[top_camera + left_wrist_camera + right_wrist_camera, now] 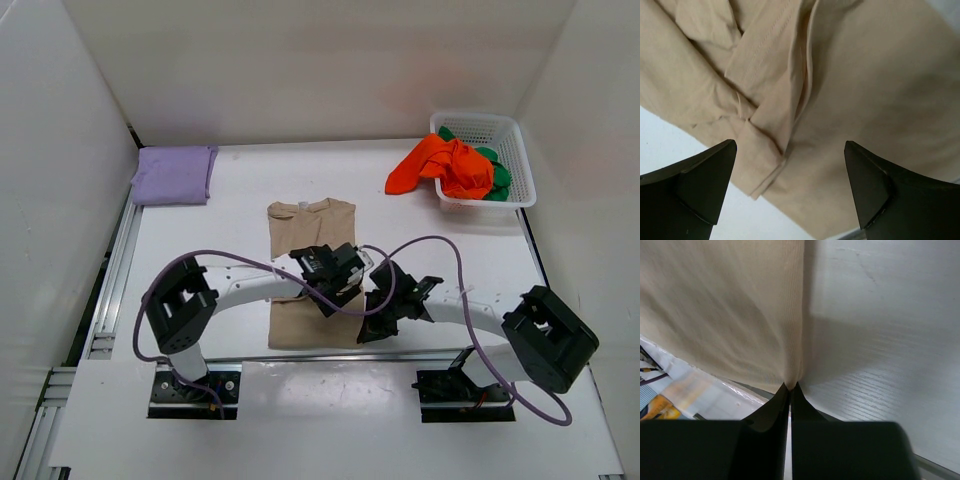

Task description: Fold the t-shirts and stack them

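The left hand [790, 172] gapes wide over the beige t-shirt [880, 75], gripping nothing; the right hand [790, 388] pinches tight on that shirt's edge, beside the white surface [880, 315].

Soft matt cloth, fine knit, stitched hems, creased: beige t-shirt [310, 225]. Far left of it, lavender t-shirt [175, 175], matt cloth, smooth. Far right of it, orange-red t-shirt [450, 165] and green t-shirt [497, 178], matt crumpled cloth, in a white plastic mesh basket [520, 160]. Under it, table [200, 250], white, smooth, faintly ribbed. Left gripper [790, 152] fingers [700, 185]: matt black plastic.
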`<action>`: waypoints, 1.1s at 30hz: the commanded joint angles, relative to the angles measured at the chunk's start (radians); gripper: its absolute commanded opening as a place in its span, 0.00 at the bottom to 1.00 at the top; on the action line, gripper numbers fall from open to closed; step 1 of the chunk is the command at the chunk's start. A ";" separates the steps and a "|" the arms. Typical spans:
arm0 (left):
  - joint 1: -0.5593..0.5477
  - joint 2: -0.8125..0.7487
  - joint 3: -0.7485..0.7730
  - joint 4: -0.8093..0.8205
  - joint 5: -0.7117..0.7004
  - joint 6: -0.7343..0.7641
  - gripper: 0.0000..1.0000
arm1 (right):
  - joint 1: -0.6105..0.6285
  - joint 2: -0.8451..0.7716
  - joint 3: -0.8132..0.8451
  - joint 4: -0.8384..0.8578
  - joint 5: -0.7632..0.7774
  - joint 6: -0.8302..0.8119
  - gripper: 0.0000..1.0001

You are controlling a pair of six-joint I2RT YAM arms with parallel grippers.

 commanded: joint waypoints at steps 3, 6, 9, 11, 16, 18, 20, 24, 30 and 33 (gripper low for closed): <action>0.028 0.049 0.020 0.077 -0.077 -0.001 1.00 | 0.006 -0.011 -0.038 -0.018 0.068 0.001 0.00; 0.039 0.072 0.020 0.087 -0.120 -0.001 1.00 | 0.006 -0.021 -0.047 -0.018 0.068 0.001 0.00; 0.068 0.094 0.029 0.096 -0.175 -0.001 1.00 | 0.006 -0.030 -0.047 -0.018 0.068 0.001 0.00; 0.089 0.105 0.039 0.096 -0.214 -0.001 1.00 | 0.006 -0.030 -0.047 -0.018 0.068 0.001 0.00; 0.158 0.114 0.127 0.096 -0.249 -0.001 1.00 | 0.006 -0.039 -0.047 -0.018 0.068 0.001 0.00; 0.193 0.126 0.160 0.096 -0.261 -0.001 1.00 | 0.006 -0.039 -0.056 -0.018 0.068 0.001 0.00; 0.224 0.137 0.209 0.096 -0.289 -0.001 1.00 | 0.006 -0.039 -0.056 -0.018 0.068 0.001 0.00; 0.305 0.111 0.258 0.096 -0.298 -0.001 1.00 | 0.006 -0.039 -0.056 -0.018 0.068 0.001 0.00; 0.315 -0.120 0.209 -0.117 0.010 -0.001 1.00 | 0.006 -0.039 -0.027 -0.030 0.068 -0.017 0.33; 0.315 -0.258 0.189 -0.276 0.178 -0.001 1.00 | 0.006 -0.062 -0.017 -0.078 0.098 -0.026 0.59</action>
